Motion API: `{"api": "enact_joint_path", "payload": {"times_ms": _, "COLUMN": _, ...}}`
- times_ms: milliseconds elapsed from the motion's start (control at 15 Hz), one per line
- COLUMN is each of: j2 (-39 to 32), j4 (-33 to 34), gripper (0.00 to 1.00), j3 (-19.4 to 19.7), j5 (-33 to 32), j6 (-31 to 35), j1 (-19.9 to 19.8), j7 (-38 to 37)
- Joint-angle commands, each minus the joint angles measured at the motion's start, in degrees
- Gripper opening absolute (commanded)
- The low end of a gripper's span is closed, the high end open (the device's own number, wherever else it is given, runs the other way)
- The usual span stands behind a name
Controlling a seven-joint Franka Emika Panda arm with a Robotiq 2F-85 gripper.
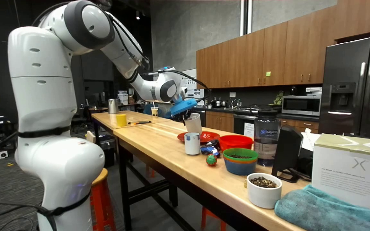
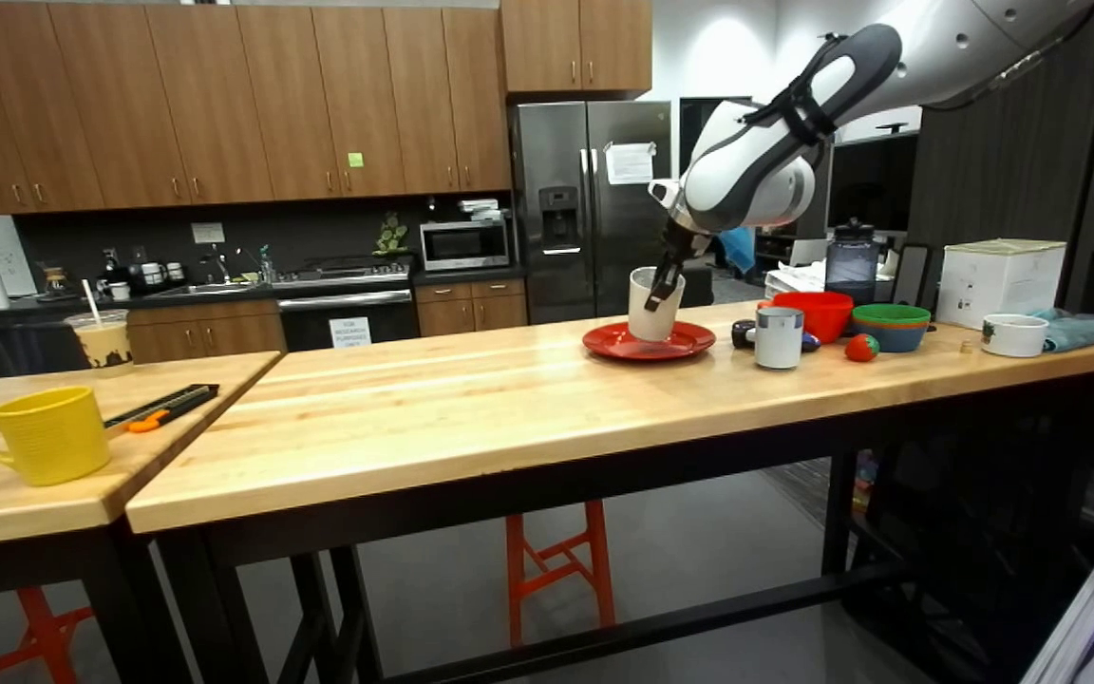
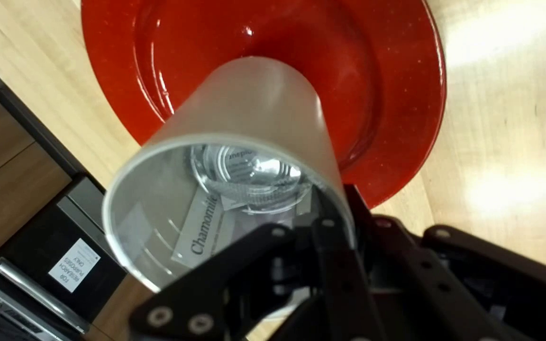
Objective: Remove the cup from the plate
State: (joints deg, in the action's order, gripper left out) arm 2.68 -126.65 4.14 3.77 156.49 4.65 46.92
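Because my gripper [image 3: 334, 203] pinches one wall of the white cup [image 3: 254, 109] at the rim, one finger inside, one outside, I judge the hold well placed. The cup tilts over the red plate [image 3: 405, 90]; whether its base touches, I cannot tell. It should handle stiff, smooth and light, though the packet [image 3: 202, 232] and clear item [image 3: 254, 180] inside may slide. Near the plate, a pale mug [image 2: 779, 339], blue toy car [image 1: 211, 150] and red bowl [image 2: 824, 318] crowd one side; I should swing the other way.

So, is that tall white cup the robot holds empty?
Not empty: the wrist view looks into the tall white cup, showing a label reading "Chamomile" and a clear, round object I can't identify.
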Motion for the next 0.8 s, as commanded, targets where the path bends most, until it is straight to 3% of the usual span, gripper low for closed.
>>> {"api": "enact_joint_path", "payload": {"times_ms": 0, "j2": 0.75, "j4": 6.42, "gripper": 0.02, "j3": -0.87, "j5": 1.44, "j6": -7.30, "j1": -1.19, "j7": 3.10}}
{"api": "enact_joint_path", "payload": {"times_ms": 200, "j2": 0.72, "j4": 11.83, "gripper": 0.02, "j3": -1.29, "j5": 1.88, "j6": -13.76, "j1": -1.34, "j7": 3.10}}
{"api": "enact_joint_path", "payload": {"times_ms": 733, "j2": -0.79, "j4": 24.62, "gripper": 0.02, "j3": -2.20, "j5": 10.71, "j6": -37.15, "j1": -1.49, "j7": 4.92}}
